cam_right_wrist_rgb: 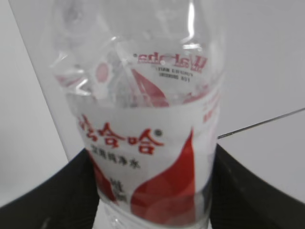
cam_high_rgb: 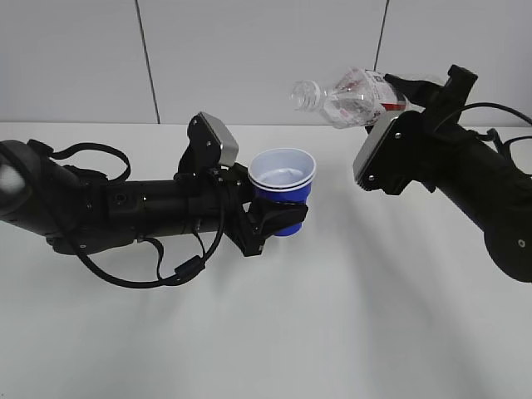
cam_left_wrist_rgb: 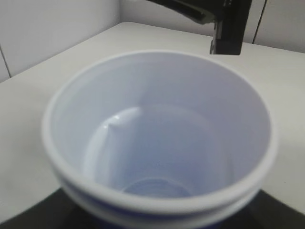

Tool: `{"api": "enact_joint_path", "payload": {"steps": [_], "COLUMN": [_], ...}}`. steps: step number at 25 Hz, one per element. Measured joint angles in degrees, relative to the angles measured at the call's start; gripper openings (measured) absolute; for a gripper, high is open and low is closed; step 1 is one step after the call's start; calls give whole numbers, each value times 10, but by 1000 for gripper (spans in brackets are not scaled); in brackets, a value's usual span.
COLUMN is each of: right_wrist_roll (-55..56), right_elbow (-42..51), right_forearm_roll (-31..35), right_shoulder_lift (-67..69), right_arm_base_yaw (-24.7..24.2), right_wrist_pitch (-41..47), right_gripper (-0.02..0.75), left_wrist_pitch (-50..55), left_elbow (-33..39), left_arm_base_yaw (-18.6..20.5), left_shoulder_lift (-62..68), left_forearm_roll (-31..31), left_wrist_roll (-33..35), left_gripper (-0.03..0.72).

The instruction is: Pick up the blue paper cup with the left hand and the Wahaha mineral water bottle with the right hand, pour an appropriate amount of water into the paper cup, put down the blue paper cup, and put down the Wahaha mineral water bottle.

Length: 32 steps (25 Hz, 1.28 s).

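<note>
Both held clear above table: cup, tilted bottle.

Cup: blue outside, white inside, upright, held off the worktop by the left tool, its fingers clasped round the lower part.
Bottle: clear, red-and-white label, lying almost level in the right tool (open neck toward the left), up and to the right of the cup, apart from it.
Worktop: white, under both arms.
</note>
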Motion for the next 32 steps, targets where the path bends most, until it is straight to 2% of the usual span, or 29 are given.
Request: {"api": "enact_joint_path", "payload": {"steps": [32], "right_wrist_roll": [-84], "right_elbow": [0], "right_forearm_roll": [-12], "right_shoulder_lift": [0], "right_arm_base_yaw": [0], "right_wrist_pitch": [0], "right_gripper": [452], "left_wrist_pitch": [-12], "left_elbow": [3], "left_arm_base_yaw": [0], "left_shoulder_lift": [0], "left_forearm_roll": [12], "left_wrist_roll": [0], "left_gripper": [429]}}
